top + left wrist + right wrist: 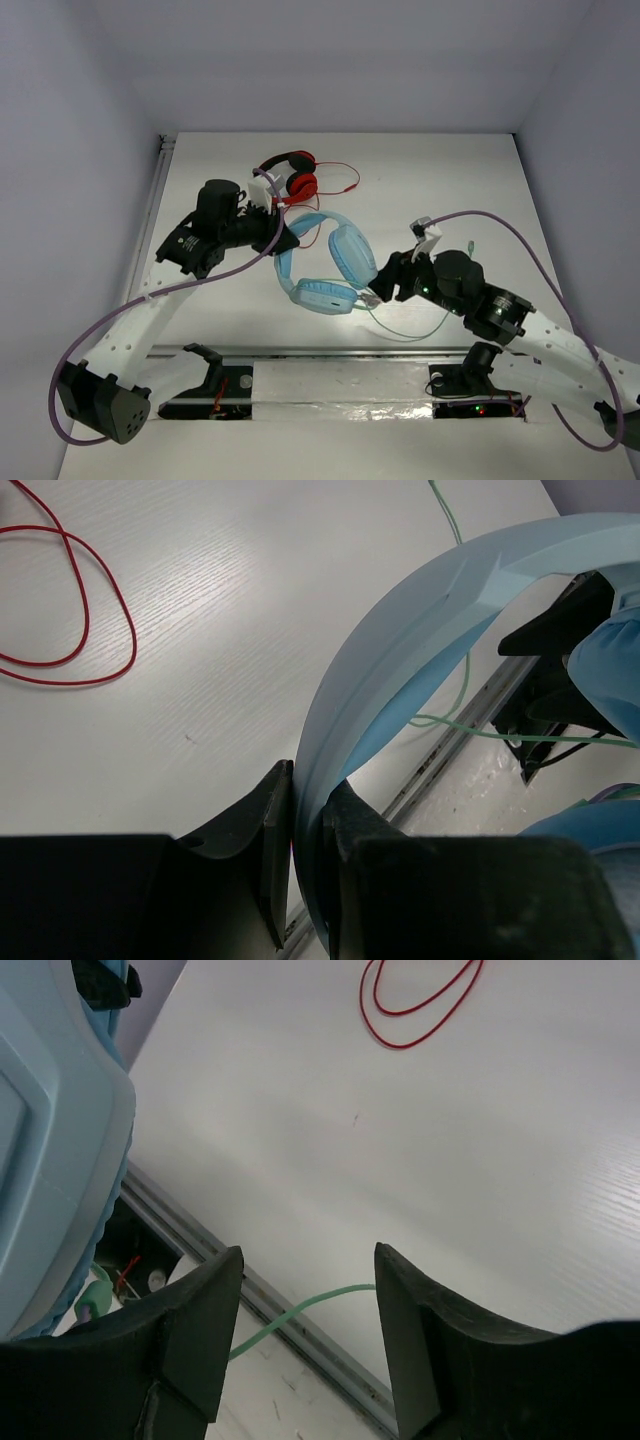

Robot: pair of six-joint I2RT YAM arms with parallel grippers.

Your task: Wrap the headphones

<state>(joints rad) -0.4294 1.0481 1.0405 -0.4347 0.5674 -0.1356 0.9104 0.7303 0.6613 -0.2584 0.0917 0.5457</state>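
no readable text, labels, brands — none

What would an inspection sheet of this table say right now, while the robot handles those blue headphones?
Surface: white table, faint wood grain, no spills seen.
Job's things: light-blue headphones at centre; green cable lying loose toward the near edge, not fully wrapped.
Clutter: red-and-black headphones at the far side.
Grippers: left gripper shut on the blue band; right gripper open beside an ear cup, holding nothing.
Cables: red cable looped on the table; purple arm cables arching above it.
Surroundings: plain pale walls; nothing else seen.
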